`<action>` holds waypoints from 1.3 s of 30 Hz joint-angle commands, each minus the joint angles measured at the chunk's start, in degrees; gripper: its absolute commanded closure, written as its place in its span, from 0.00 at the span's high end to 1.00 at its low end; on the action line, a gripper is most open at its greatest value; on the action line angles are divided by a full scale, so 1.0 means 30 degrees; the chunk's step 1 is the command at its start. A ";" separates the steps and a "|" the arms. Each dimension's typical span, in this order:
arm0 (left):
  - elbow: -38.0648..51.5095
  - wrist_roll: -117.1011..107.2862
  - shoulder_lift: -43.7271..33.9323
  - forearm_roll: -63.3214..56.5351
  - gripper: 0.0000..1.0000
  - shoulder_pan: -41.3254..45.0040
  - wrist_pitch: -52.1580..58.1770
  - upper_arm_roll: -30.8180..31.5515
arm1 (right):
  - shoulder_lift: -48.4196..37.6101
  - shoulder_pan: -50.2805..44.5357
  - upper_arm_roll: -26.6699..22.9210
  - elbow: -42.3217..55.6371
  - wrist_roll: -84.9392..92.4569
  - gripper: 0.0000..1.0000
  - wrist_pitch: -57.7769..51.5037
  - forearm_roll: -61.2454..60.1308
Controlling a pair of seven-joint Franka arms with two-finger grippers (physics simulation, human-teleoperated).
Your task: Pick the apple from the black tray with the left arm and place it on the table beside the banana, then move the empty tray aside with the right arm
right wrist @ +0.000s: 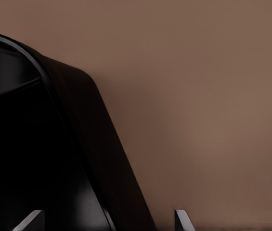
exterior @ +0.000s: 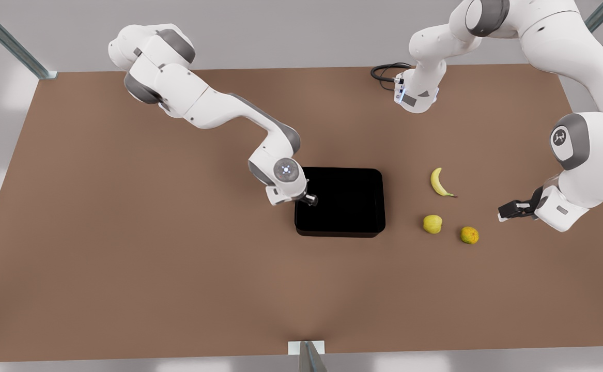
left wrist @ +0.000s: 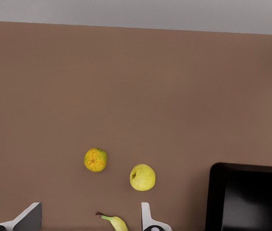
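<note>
Front view: the apple (exterior: 432, 224) lies on the matte brown table (exterior: 125, 248) below the banana (exterior: 438, 183), so the glossy black tray (exterior: 340, 202) is empty; the right gripper (exterior: 310, 199), jaws wide, straddles its rounded rim to shift it; the left gripper (exterior: 508, 211) hangs open beside the fruit.

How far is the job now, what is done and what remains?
Done: the apple lies on the table near the banana, and the black tray is empty. In hand: the open right hand is at the tray's rim. Remaining: gripping and moving the tray aside. The open left hand waits beside the fruit.
</note>
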State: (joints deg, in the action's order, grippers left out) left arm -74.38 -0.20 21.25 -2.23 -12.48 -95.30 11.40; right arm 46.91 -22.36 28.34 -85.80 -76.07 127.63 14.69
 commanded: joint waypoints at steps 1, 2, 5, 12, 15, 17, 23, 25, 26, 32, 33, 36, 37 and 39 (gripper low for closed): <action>0.0010 0.0596 -0.0024 -0.0017 1.00 -0.0001 0.0010 0.0007 | -0.0023 0.0042 0.0017 -0.0052 0.1566 0.99 0.0258 0.0056; 0.0010 0.0596 -0.0024 -0.0017 1.00 -0.0001 0.0010 0.0007 | 0.0006 0.0072 0.0017 -0.0052 0.1801 0.92 0.0258 0.0056; -0.0020 0.0596 -0.0024 -0.0076 1.00 0.0058 0.0010 0.0007 | 0.0270 0.0101 0.0017 -0.0052 0.1919 0.72 0.0551 0.0085; -0.0049 0.0566 -0.0024 -0.0076 1.00 0.0116 0.0010 0.0007 | 0.0417 0.0365 -0.0042 0.0036 0.2827 0.25 0.0551 0.0114; -0.0049 0.0566 -0.0024 -0.0076 1.00 0.0117 0.0010 0.0007 | 0.0387 0.0365 -0.0042 0.0094 0.2856 0.24 0.0522 0.0114; -0.0049 0.0566 -0.0024 -0.0076 1.00 0.0117 0.0010 0.0007 | 0.0241 0.0365 0.0163 0.0153 0.2856 0.24 0.0464 0.0085; -0.0049 0.0566 -0.0024 -0.0076 1.00 0.0117 0.0010 0.0007 | -0.1428 0.0716 0.0222 0.0124 0.3646 0.22 -0.0356 0.0027; -0.0049 0.0566 -0.0024 -0.0076 1.00 0.0117 0.0010 0.0007 | -0.2424 0.1126 0.0105 0.0153 0.5374 0.22 -0.2084 -0.0032; -0.0049 0.0567 -0.0024 -0.0076 1.00 0.0117 0.0010 0.0007 | -0.2835 0.1419 0.0075 0.0153 0.6194 0.22 -0.2904 -0.0032; -0.0137 0.0566 -0.0024 -0.0076 1.00 0.0117 0.0010 0.0007 | -0.5207 0.5197 0.0105 0.0183 1.3166 0.22 -0.6509 -0.0061; -0.0137 0.0566 -0.0024 -0.0076 1.00 0.0117 0.0010 0.0007 | -0.5267 0.5842 0.0046 0.0183 1.4748 0.22 -0.6773 -0.0061; -0.0137 0.0595 -0.0024 -0.0076 1.00 0.0117 0.0010 0.0007 | -0.5530 0.7717 -0.0071 0.0358 1.8733 0.23 -0.7358 -0.0061; -0.0137 0.0566 -0.0024 -0.0076 1.00 0.0117 0.0010 0.0007 | -0.5530 0.8011 -0.0363 0.0446 1.9964 0.22 -0.7623 -0.0091; -0.0137 0.0596 -0.0024 -0.0076 1.00 0.0117 0.0010 0.0007 | -0.5530 0.8626 -0.1621 0.0768 2.2979 0.22 -0.7652 -0.0646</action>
State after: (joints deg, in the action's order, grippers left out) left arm -74.82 1.35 21.25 -2.42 -12.13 -95.29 11.40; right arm 30.40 2.67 24.23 -83.67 -47.07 108.78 13.55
